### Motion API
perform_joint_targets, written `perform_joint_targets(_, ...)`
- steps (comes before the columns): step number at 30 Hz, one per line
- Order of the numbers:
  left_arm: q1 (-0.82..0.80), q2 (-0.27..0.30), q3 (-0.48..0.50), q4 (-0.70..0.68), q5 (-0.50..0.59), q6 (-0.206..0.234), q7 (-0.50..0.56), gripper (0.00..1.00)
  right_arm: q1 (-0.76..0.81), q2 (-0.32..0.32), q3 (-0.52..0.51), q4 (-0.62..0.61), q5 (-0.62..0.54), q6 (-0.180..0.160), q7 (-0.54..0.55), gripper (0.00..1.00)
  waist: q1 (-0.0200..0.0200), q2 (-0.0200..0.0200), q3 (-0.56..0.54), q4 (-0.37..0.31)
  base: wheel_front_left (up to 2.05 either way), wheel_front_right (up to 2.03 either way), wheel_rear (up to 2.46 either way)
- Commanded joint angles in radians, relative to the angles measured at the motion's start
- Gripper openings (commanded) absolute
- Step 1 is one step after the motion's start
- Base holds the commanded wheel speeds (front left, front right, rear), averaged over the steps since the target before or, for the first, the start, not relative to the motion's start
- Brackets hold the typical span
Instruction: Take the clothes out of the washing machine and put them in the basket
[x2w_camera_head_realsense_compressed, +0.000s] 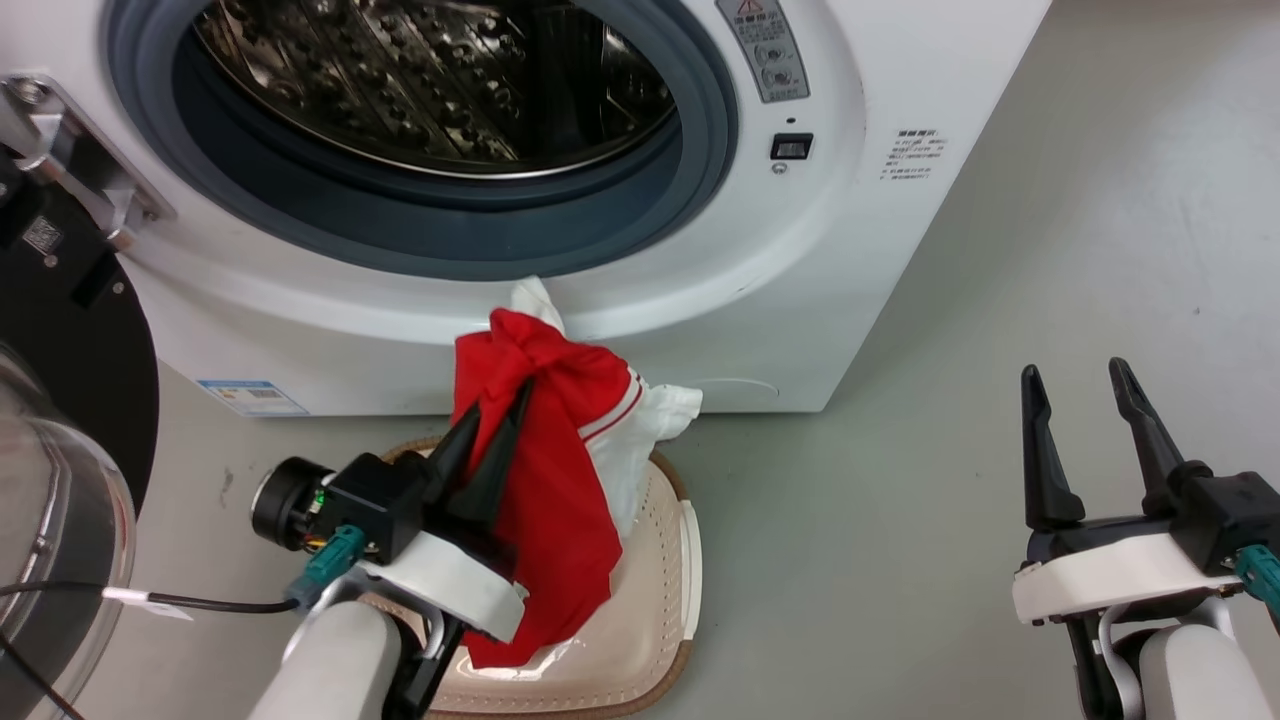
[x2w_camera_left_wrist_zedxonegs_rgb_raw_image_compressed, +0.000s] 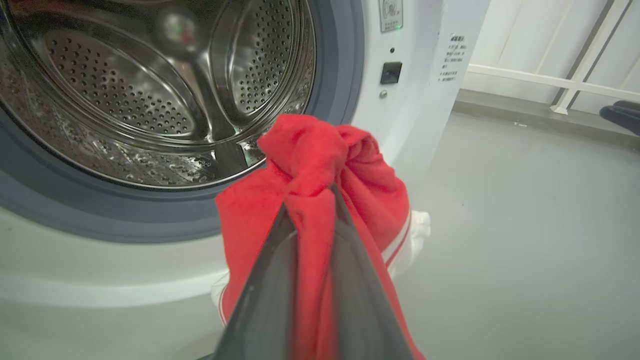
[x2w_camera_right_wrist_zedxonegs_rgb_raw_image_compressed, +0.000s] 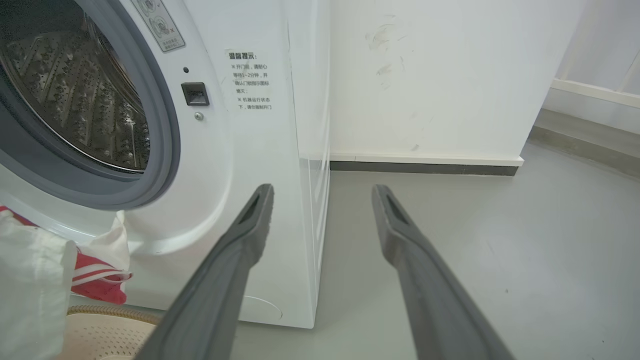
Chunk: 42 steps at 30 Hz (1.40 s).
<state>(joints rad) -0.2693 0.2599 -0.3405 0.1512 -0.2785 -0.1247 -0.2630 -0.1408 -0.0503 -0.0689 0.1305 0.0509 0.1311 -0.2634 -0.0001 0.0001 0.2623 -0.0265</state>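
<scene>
While the red garment (x2w_camera_head_realsense_compressed: 545, 470) hangs in a bunch from the left gripper (x2w_camera_head_realsense_compressed: 500, 398), its gathered top sits right between the two dark fingers, which are clamped tight on the cloth and point up towards the washing machine (x2w_camera_head_realsense_compressed: 800, 300). From that pinch the fabric drops straight down over the basket (x2w_camera_head_realsense_compressed: 655, 560), which stands on the floor (x2w_camera_head_realsense_compressed: 1050, 250) just in front of the machine. The lower hem reaches inside the rim, though I cannot tell whether it touches the bottom. A white part with red stripes along its edge falls to the right side of the bundle, and a white tip pokes up behind it, close to the machine's front below the porthole. Over to the right, well apart from the basket, the right gripper (x2w_camera_head_realsense_compressed: 1075, 368) hovers above bare floor, its fingers spread wide and touching nothing.
</scene>
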Motion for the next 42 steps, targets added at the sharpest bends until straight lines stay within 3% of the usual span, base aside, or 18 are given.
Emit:
perform_joint_targets(1,0.000,0.000,-0.009,0.016,-0.002,-0.004,-0.003,0.00,-0.006,0.000,0.004,-0.005,-0.010,-0.001,-0.002,1.00,0.0001,-0.0001,0.022,-0.003,0.00,0.00,0.00)
perform_joint_targets(21,-0.251,0.031,-0.261,0.474,-0.058,-0.006,-0.003,0.00,-0.110,0.000,0.021,-0.052,0.012,-0.001,-0.002,1.00,0.0001,-0.0001,0.357,-0.108,0.00,0.00,0.00)
perform_joint_targets(30,-0.415,0.049,-0.304,0.697,-0.095,-0.005,-0.003,0.00,-0.138,0.001,0.028,-0.081,0.027,-0.001,-0.002,1.00,0.0001,-0.0001,0.517,-0.153,0.00,0.00,0.00)
perform_joint_targets(42,-0.573,0.075,-0.385,0.873,-0.124,-0.005,-0.003,0.00,-0.166,0.001,0.043,-0.116,0.064,-0.001,-0.002,1.00,0.0001,-0.0001,0.656,-0.187,0.00,0.00,0.00)
